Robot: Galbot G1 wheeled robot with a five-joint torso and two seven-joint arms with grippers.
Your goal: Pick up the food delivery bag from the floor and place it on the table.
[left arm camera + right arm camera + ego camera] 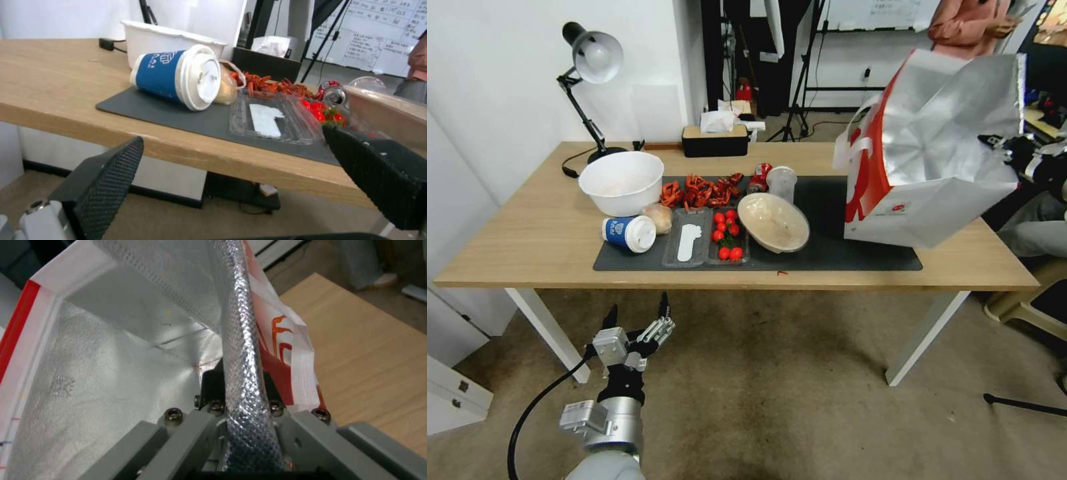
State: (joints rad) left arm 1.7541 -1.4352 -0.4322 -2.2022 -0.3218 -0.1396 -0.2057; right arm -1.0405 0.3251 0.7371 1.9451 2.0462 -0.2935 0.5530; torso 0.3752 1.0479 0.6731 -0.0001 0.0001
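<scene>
While the left gripper hangs with its fingers spread apart and empty at the lower left of the head frame, below the near edge of the wide light-wood table on white legs, the right gripper is clamped on the silver-foil rim of the large boxy white paper delivery bag with red edges. That bag sits tilted at the upper right of the head frame, its lower corner over the right end of the dark grey mat; whether it touches the mat is unclear. Left of it on the mat lie a tipped beige bowl, a clear tray of red cherry tomatoes and a blue paper cup on its side.
</scene>
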